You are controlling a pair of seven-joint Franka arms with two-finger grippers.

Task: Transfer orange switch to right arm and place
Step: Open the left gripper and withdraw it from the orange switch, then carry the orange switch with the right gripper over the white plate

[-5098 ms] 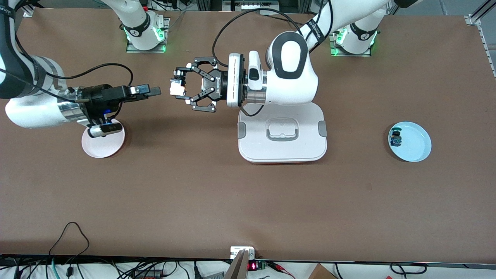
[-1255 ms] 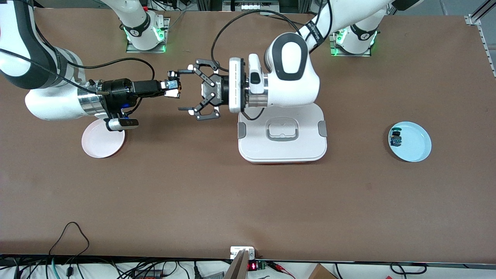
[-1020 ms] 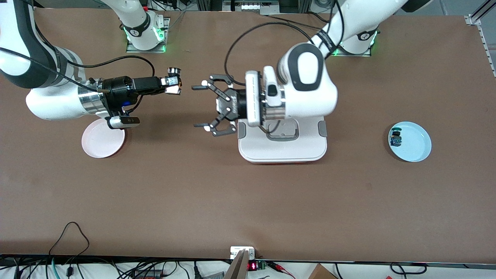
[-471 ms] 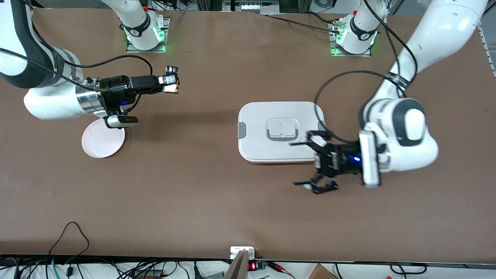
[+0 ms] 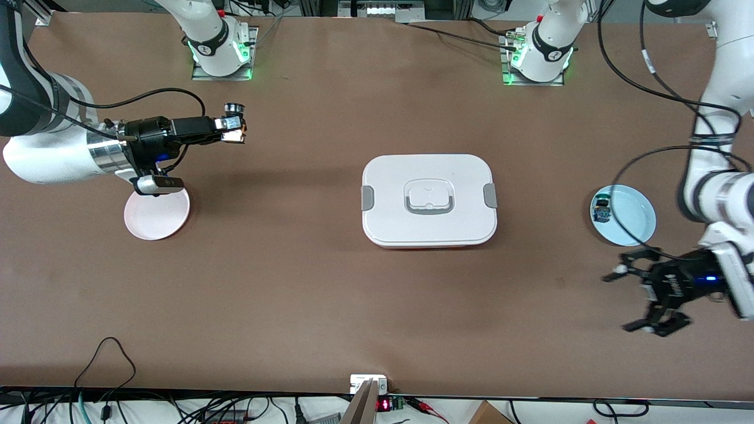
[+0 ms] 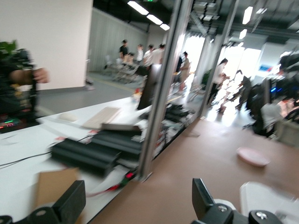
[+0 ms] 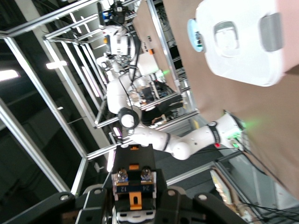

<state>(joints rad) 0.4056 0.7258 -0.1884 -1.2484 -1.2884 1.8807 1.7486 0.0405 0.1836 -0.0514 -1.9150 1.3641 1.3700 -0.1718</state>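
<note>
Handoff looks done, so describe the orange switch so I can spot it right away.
Start at the pink plate toward the right arm's end of the table. The right gripper is up in the air near it, shut on the orange switch. The other switch, blue-bodied, lies on the blue plate.

white lidded box (image 5: 429, 200) mid-table, plates toward ends

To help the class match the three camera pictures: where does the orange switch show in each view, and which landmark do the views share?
Front view: orange switch held in the right gripper, above the table.
Left wrist view: not in it.
Right wrist view: orange switch between the jaws.
Shared landmark: white lidded box.
</note>
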